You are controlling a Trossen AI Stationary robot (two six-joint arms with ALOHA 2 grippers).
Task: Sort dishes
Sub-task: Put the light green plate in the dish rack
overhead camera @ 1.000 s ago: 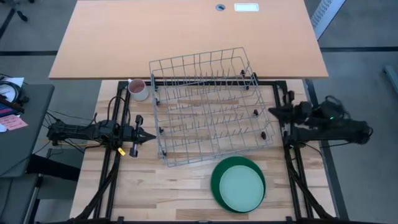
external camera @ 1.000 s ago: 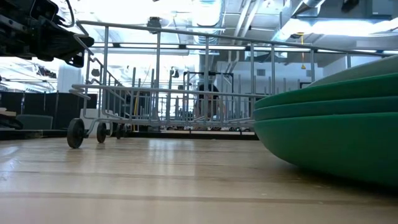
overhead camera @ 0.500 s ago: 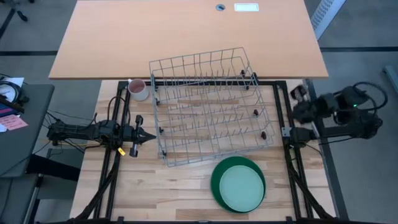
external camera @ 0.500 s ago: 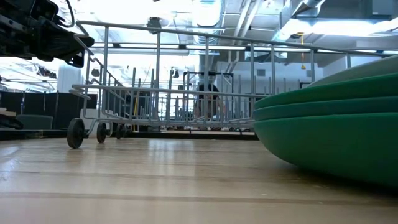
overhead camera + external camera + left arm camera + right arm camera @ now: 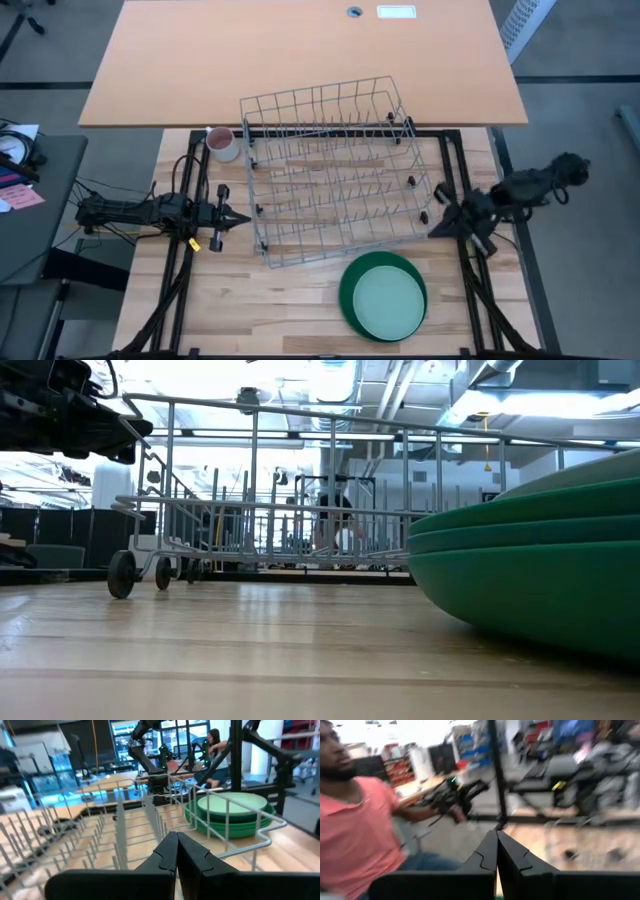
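The dishes are a stack of round plates [image 5: 383, 296] on the table near its front edge. A pale mint plate [image 5: 388, 302] lies on top of larger dark green ones, whose rims fill the right of the low view [image 5: 530, 570]. My left gripper [image 5: 244, 218] is shut and level at the left side of the wire rack [image 5: 330, 170], its fingertips [image 5: 176, 836] pointing at the wires. My right gripper [image 5: 434, 230] is shut and empty off the rack's near right corner, up and to the right of the stack; its wrist view [image 5: 496, 834] looks out into the room.
A small pinkish-white mug [image 5: 221, 143] stands by the rack's far left corner. The wheeled rack [image 5: 300, 510] takes up the table's middle. Bare wood lies at the near left. A person in a pink shirt [image 5: 360, 825] is beyond the table.
My right arm has drawn back, then swung toward the table's near edge. Its gripper now points slantwise at the rack's near right corner. Its fingers stay shut.
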